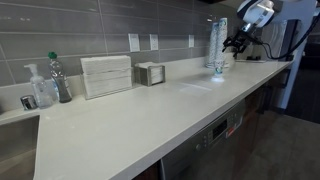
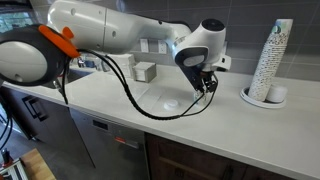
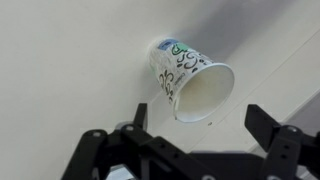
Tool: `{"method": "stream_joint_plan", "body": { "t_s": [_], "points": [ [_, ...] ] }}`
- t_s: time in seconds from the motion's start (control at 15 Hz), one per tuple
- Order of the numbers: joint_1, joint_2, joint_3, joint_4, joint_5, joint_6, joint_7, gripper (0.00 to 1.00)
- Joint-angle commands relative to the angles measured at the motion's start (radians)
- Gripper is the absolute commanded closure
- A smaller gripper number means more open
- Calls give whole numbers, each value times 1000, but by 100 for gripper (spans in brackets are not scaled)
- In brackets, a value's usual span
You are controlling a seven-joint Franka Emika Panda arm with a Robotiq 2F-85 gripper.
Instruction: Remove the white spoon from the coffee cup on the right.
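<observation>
White countertop (image 3: 60,60) is spreading below; my pincer (image 3: 195,112) is hanging open, the cup (image 3: 188,78) just beyond it, mouth facing me, spoon unseen.

coffee cup (image 3: 190,78) | white, dark scroll print | open mouth facing camera

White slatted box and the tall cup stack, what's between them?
In an exterior view, a small box beside the white slatted box; then bare counter up to the cup stack.
</observation>
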Motion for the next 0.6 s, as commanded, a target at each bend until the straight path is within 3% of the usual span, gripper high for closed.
{"method": "stream_joint_plan", "body": {
  "t_s": [0.0, 0.13, 0.2, 0.27, 0.53],
  "points": [
    [-29, 96, 33, 126, -26, -16, 63, 2],
    [-11, 119, 4, 151, -2, -16, 67, 9],
    [-9, 128, 0, 162, -7, -13, 73, 23],
    [-9, 137, -1, 173, -6, -13, 80, 27],
    [-5, 156, -12, 206, -17, -29, 105, 60]
  ]
}}
